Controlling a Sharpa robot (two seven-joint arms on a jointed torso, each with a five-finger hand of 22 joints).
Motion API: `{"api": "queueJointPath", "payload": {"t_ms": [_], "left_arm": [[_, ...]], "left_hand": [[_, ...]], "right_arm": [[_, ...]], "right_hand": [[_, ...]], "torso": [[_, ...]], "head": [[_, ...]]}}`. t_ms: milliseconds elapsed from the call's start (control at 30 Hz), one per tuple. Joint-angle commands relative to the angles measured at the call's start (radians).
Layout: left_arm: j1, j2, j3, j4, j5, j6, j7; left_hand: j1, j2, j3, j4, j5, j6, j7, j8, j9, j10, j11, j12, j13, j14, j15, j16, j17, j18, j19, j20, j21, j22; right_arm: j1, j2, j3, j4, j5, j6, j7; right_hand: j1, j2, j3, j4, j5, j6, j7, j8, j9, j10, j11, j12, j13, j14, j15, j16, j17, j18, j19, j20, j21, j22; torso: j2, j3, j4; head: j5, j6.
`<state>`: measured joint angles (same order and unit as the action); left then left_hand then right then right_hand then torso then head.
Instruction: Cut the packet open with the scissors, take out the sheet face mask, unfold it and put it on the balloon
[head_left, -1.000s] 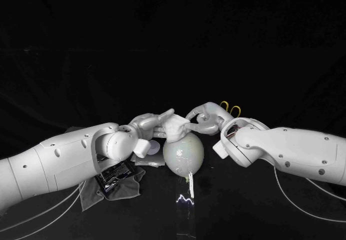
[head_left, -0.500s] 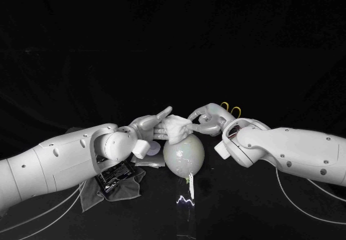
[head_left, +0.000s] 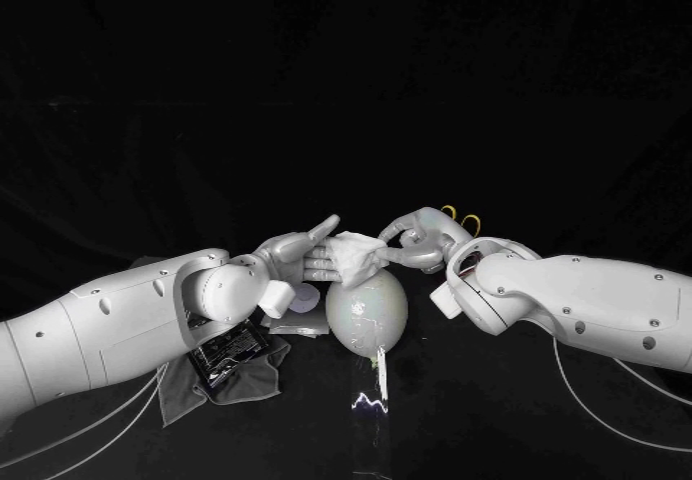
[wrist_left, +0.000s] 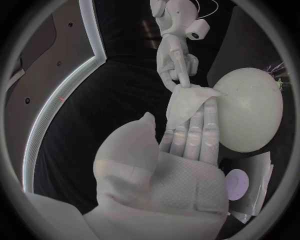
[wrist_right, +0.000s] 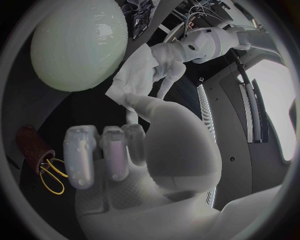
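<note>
A pale balloon (head_left: 366, 310) stands upright at the table's middle. Just above its top hangs the folded white sheet mask (head_left: 353, 256), held between both hands. My left hand (head_left: 306, 259) comes from the left, and the mask (wrist_left: 187, 103) lies against its stretched fingers (wrist_left: 199, 131). My right hand (head_left: 418, 241) pinches the mask's other edge (wrist_right: 134, 78) from the right. The cut packet (head_left: 294, 324) lies left of the balloon (wrist_left: 250, 111), under my left wrist. The yellow-handled scissors (head_left: 460, 212) stand behind my right hand, in a dark red holder (wrist_right: 33, 143).
A dark cloth with a black tray-like thing (head_left: 231, 360) lies under my left forearm. White cables (head_left: 599, 400) trail over the table below my right arm. A shiny scrap (head_left: 372, 400) lies in front of the balloon.
My left hand's fingers have straightened and one now points up. The mask bundle sits about as high as before and slightly further right over the balloon. My right hand has shifted a little.
</note>
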<state>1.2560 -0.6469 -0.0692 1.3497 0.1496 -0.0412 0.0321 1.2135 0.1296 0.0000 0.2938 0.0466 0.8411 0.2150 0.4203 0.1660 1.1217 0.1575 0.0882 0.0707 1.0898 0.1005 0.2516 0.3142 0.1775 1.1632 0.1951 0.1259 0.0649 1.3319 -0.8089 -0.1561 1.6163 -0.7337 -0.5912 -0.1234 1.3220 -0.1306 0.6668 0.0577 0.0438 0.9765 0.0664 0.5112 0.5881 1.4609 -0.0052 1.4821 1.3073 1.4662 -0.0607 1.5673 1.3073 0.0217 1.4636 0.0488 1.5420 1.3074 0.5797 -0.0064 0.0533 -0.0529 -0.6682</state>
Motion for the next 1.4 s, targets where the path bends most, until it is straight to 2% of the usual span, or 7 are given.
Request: {"api": "queueJointPath", "payload": {"t_ms": [33,100,267,400,1067,1233,1400], "left_arm": [[0.001,0.001,0.001,0.001,0.016,0.04,-0.002],[0.001,0.0,0.001,0.001,0.016,0.044,-0.002],[0.001,-0.002,0.001,0.002,0.016,0.057,0.004],[0.001,-0.003,0.001,0.002,0.016,0.063,0.012],[-0.001,-0.014,0.001,-0.004,0.019,0.088,0.025],[-0.002,-0.015,0.0,-0.008,0.019,0.092,0.02],[-0.003,-0.013,0.0,-0.011,0.018,0.098,0.016]], "left_hand": [[0.051,-0.003,0.003,-0.005,0.003,-0.011,0.005,0.007,0.002,-0.011,0.0,0.008,0.0,-0.002,0.003,-0.011,0.004,0.008,0.002,0.005,-0.007,0.0],[0.067,-0.004,0.007,-0.008,0.003,-0.014,0.004,0.008,0.002,-0.012,0.0,0.008,0.0,-0.002,0.003,-0.013,0.005,0.008,0.002,0.005,-0.008,0.001],[0.199,-0.023,0.057,-0.034,0.003,-0.029,0.003,0.017,0.003,-0.02,-0.002,0.011,-0.001,-0.003,0.003,-0.026,0.011,0.009,0.002,0.004,-0.015,0.001],[0.252,-0.024,0.095,-0.048,0.004,-0.033,0.001,0.02,0.003,-0.025,-0.003,0.01,-0.003,-0.007,0.002,-0.033,0.013,0.008,-0.001,0.004,-0.019,0.001],[0.276,-0.059,0.158,-0.011,0.003,-0.035,0.006,0.031,0.002,-0.036,0.003,0.007,-0.004,-0.021,0.01,-0.056,0.016,0.007,-0.017,0.011,-0.033,0.0],[0.286,-0.079,0.172,-0.014,0.003,-0.03,0.004,0.037,0.003,-0.038,0.002,0.006,-0.004,-0.023,0.01,-0.061,0.017,0.008,-0.021,0.012,-0.036,0.0],[0.324,-0.113,0.208,-0.031,0.003,-0.015,-0.001,0.051,0.007,-0.041,0.001,0.004,-0.005,-0.025,0.009,-0.069,0.018,0.008,-0.025,0.011,-0.039,0.001]], "right_arm": [[0.001,-0.001,0.001,0.002,0.012,-0.008,-0.006],[0.001,-0.002,0.001,0.002,0.013,-0.008,-0.007],[0.001,-0.005,0.001,0.003,0.014,-0.008,-0.009],[0.001,-0.008,0.002,0.003,0.015,-0.008,-0.01],[0.001,-0.015,0.003,0.005,0.016,-0.016,-0.01],[0.001,-0.016,0.003,0.005,0.018,-0.018,-0.009],[0.001,-0.016,0.003,0.006,0.02,-0.017,-0.009]], "right_hand": [[-0.004,0.009,0.003,0.0,0.005,0.009,0.001,0.003,0.001,0.057,-0.001,0.003,0.193,0.105,-0.005,0.004,0.264,-0.015,0.094,-0.003,0.005,0.255],[-0.004,0.009,0.003,0.0,0.005,0.009,0.001,0.003,0.001,0.057,-0.001,0.003,0.193,0.105,-0.005,0.004,0.264,-0.015,0.094,-0.003,0.005,0.255],[-0.006,0.009,0.005,-0.002,0.005,0.009,0.001,0.004,0.002,0.058,-0.001,0.004,0.194,0.105,-0.005,0.004,0.264,-0.015,0.093,-0.003,0.005,0.255],[-0.006,0.009,0.005,-0.002,0.005,0.009,0.001,0.004,0.002,0.058,-0.001,0.004,0.194,0.105,-0.005,0.004,0.264,-0.015,0.093,-0.003,0.005,0.255],[-0.008,0.01,0.009,-0.005,0.005,0.009,0.001,0.006,0.003,0.058,-0.002,0.004,0.194,0.105,-0.005,0.004,0.264,-0.016,0.094,-0.004,0.005,0.255],[-0.008,0.01,0.009,-0.005,0.005,0.009,0.001,0.006,0.003,0.058,-0.002,0.004,0.194,0.105,-0.005,0.004,0.264,-0.016,0.094,-0.004,0.005,0.255],[-0.008,0.01,0.009,-0.005,0.005,0.009,0.001,0.006,0.003,0.058,-0.002,0.004,0.194,0.105,-0.005,0.004,0.264,-0.016,0.094,-0.004,0.005,0.255]], "torso": [[0.0,-0.0001,0.0003],[0.0,-0.0002,0.0],[0.0,0.0002,-0.0001],[0.0,0.0,-0.0003],[0.0,-0.0002,0.0006],[0.0,-0.0001,0.0008],[0.0,-0.0004,0.0008]], "head": [[-0.002,-0.001],[-0.002,-0.001],[-0.002,-0.001],[-0.003,-0.001],[-0.004,0.002],[-0.004,0.001],[-0.004,0.001]]}}
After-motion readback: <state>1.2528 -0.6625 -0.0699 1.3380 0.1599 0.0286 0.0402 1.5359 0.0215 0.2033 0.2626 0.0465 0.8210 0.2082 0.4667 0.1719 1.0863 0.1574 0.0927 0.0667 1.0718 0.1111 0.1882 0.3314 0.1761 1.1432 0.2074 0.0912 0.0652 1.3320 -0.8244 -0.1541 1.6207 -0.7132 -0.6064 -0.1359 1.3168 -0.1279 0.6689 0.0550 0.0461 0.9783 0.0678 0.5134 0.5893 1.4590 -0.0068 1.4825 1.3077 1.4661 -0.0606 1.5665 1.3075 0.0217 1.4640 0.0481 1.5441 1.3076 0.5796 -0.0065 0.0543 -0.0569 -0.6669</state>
